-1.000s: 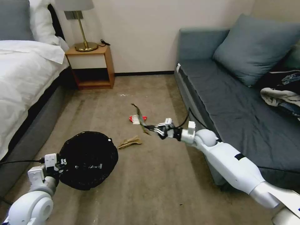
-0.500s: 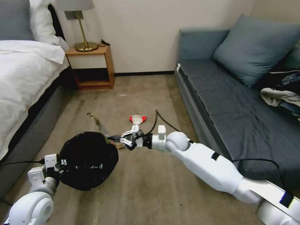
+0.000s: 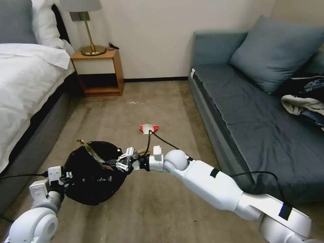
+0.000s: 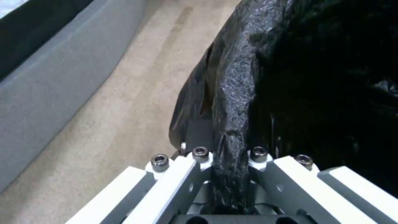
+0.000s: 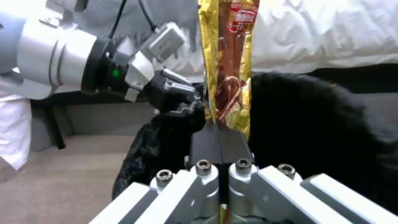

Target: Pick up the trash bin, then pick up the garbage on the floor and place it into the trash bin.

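The trash bin [image 3: 92, 175], lined with a crinkled black bag, hangs low at the left. My left gripper [image 3: 65, 177] is shut on its near rim; the left wrist view shows the bag-covered rim [image 4: 232, 93] pinched between the fingers of that gripper [image 4: 229, 146]. My right gripper [image 3: 113, 164] is over the bin's opening, shut on a yellow-brown snack wrapper [image 3: 90, 151] that sticks out across the bin. In the right wrist view the wrapper [image 5: 228, 71] rises from the right gripper [image 5: 219, 143] above the bin [image 5: 315, 130]. A red-and-white packet [image 3: 148, 128] lies on the carpet beyond.
A bed [image 3: 23, 91] runs along the left. A wooden nightstand [image 3: 99, 72] with a brass lamp stands at the far wall. The grey sofa [image 3: 263, 128] on the right holds a cushion and a clothes pile [image 3: 303, 101]. Open carpet lies between them.
My right arm swung left from beside the red-and-white packet, carrying the wrapper from above the floor to over the bin. The left arm and bin stayed put.
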### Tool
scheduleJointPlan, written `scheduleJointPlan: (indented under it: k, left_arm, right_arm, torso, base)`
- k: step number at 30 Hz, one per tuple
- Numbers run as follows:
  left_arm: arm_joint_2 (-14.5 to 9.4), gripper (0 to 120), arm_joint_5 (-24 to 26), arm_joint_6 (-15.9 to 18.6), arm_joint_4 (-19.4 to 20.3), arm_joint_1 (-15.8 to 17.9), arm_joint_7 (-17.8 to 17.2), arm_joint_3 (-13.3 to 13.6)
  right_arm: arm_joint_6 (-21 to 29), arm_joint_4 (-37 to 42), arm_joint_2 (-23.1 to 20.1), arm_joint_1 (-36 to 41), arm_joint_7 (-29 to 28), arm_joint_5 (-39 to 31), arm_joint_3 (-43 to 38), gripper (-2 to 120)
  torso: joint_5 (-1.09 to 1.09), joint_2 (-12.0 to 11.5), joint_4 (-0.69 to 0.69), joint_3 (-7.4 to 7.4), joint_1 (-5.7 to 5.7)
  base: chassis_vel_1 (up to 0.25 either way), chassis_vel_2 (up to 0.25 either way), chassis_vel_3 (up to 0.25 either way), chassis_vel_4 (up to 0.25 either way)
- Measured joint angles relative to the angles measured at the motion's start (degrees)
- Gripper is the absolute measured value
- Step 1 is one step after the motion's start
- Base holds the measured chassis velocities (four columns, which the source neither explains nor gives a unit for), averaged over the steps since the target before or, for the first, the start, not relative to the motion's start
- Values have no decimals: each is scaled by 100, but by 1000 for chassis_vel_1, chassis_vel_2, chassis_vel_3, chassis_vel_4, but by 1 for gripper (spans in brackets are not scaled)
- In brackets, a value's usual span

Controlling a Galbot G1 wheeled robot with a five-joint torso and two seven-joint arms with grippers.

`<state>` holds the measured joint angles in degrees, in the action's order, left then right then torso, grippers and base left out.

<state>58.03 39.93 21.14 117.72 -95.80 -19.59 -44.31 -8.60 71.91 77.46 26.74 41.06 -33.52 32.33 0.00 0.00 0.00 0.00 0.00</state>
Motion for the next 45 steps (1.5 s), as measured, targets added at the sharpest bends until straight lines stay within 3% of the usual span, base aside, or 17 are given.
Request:
scheduleJointPlan:
  k: [9,15,17,19,23,24,28,30,33,34,37,40,42,43,45]
  left_arm:
    - [4,3,-3,4,26,-10,0,1]
    - [-16,3,0,4,33,-36,0,-12]
    - [-16,3,0,4,33,-47,0,-13]
    - [-15,3,0,4,33,-47,0,-13]
    - [-24,3,-1,4,33,-51,0,-10]
    - [-24,3,-1,4,33,-51,0,-10]
    - [-55,3,13,4,35,-64,0,-28]
    - [-56,3,14,4,37,-68,0,-32]
    - [-49,3,34,0,74,-115,1,-77]
    - [-49,3,34,0,74,-115,1,-77]
    - [-43,3,34,-13,85,-145,1,-91]
    - [-44,3,34,-18,94,-151,1,-95]
    - [-77,3,35,-30,111,-165,4,-98]
    - [-77,3,35,-30,111,-165,4,-98]
    - [-107,3,53,-35,129,-166,6,-106]
  right_arm:
    - [-147,-461,469,14,-358,180,206,1]
    - [-171,-495,459,50,-442,337,264,19]
    - [-157,-421,395,85,-492,349,271,30]
    - [-159,-416,385,90,-494,352,271,32]
    - [-196,-268,173,114,-499,328,194,51]
    - [-196,-268,173,114,-499,328,194,51]
    - [-406,107,-321,190,-454,231,-268,71]
    - [-418,129,-346,198,-466,230,-299,71]
    - [-622,575,-738,502,-1190,226,-990,90]
    - [-622,575,-738,502,-1190,226,-990,90]
    - [-705,1200,-935,964,-2245,226,-1545,99]
    - [-726,1407,-970,1122,-2576,241,-1676,99]
    - [-842,1842,-1049,1522,-3556,534,-1881,100]
    - [-842,1842,-1049,1522,-3556,534,-1881,100]
    - [-968,2416,-1126,2278,-4629,1345,-2198,100]
  torso:
    - [0,0,1,0,0]
    - [0,0,0,0,0]
    - [0,0,0,0,0]
    - [0,0,0,0,0]
    - [1,0,0,0,0]
    - [1,0,0,0,0]
    - [1,0,-1,0,0]
    - [1,0,-1,0,0]
    - [1,1,-1,0,0]
    - [1,1,-1,0,0]
    - [2,0,-1,0,0]
    - [2,0,-1,0,0]
    - [2,0,0,0,0]
    - [2,0,0,0,0]
    - [3,1,-1,-1,0]
  base:
    - [0,0,0,0]
    - [0,0,0,0]
    - [0,0,0,0]
    - [0,0,0,0]
    - [0,0,0,0]
    - [0,0,0,0]
    - [0,0,0,0]
    - [0,0,0,0]
    - [0,0,0,0]
    - [0,0,0,0]
    - [0,0,0,0]
    - [0,0,0,0]
    - [0,0,0,0]
    - [0,0,0,0]
    - [0,0,0,0]
